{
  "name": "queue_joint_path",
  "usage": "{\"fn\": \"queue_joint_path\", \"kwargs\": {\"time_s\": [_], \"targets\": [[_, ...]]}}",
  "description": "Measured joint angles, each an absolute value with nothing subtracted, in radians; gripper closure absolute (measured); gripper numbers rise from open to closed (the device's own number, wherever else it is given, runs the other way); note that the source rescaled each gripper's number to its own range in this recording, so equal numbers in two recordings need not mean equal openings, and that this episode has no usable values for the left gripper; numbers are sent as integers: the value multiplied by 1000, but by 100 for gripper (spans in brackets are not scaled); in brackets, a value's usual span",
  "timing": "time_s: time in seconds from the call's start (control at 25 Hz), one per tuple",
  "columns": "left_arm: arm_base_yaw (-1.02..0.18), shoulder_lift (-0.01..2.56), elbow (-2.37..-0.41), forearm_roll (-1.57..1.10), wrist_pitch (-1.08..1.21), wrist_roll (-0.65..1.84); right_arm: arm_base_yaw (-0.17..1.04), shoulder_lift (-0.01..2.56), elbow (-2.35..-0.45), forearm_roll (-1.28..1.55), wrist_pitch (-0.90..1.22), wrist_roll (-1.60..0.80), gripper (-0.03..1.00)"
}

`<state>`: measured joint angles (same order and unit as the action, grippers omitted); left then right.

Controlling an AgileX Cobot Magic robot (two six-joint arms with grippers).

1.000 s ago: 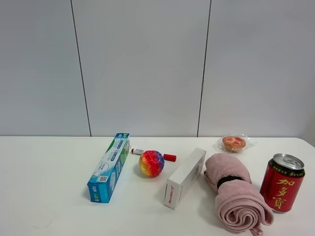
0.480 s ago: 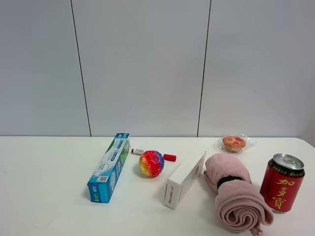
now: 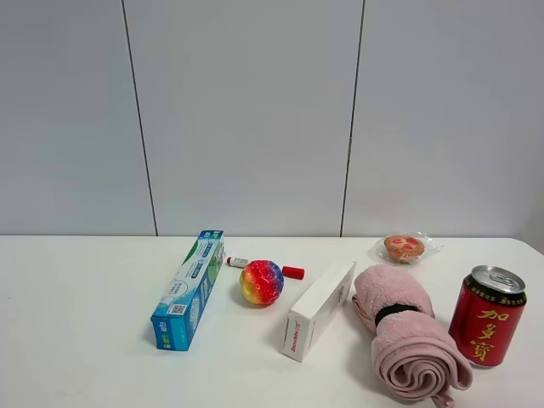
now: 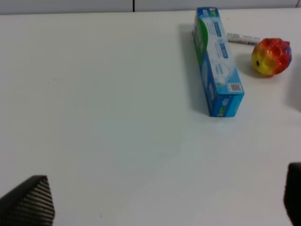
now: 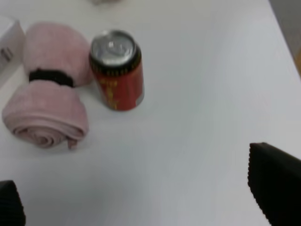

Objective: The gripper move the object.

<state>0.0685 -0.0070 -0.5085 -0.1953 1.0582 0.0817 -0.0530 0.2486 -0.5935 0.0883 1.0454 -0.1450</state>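
Observation:
The rainbow ball [image 3: 261,282] lies on the white table [image 3: 85,340] between a blue-green box and a white box. It also shows in the left wrist view [image 4: 271,56], far from my left gripper [image 4: 164,197]. Only the left gripper's two black fingertips [image 4: 28,202] show, wide apart and empty. My right gripper [image 5: 136,188] is open and empty too, its fingertips [image 5: 275,183] over bare table near a red can. Neither arm shows in the exterior high view.
A long blue-green box [image 3: 189,289] lies left of the ball and a red-capped marker [image 3: 265,268] behind it. To the right are a white box [image 3: 319,310], a rolled pink towel [image 3: 408,340], a red can [image 3: 487,314] and a wrapped pastry [image 3: 404,247].
The far end of the white box looks slightly lower than a second ago. Nothing else has visibly moved.

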Motion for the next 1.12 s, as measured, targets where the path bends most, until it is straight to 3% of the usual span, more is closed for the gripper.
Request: {"fn": "queue_joint_path", "kwargs": {"time_s": [0.48,1.12], "targets": [[69,-7,-508,-195,1058,82,-53,17,-506,84,1076,-111,-3],[69,-7,-508,-195,1058,82,-53,8,-505,10,1065,0,-3]]}}
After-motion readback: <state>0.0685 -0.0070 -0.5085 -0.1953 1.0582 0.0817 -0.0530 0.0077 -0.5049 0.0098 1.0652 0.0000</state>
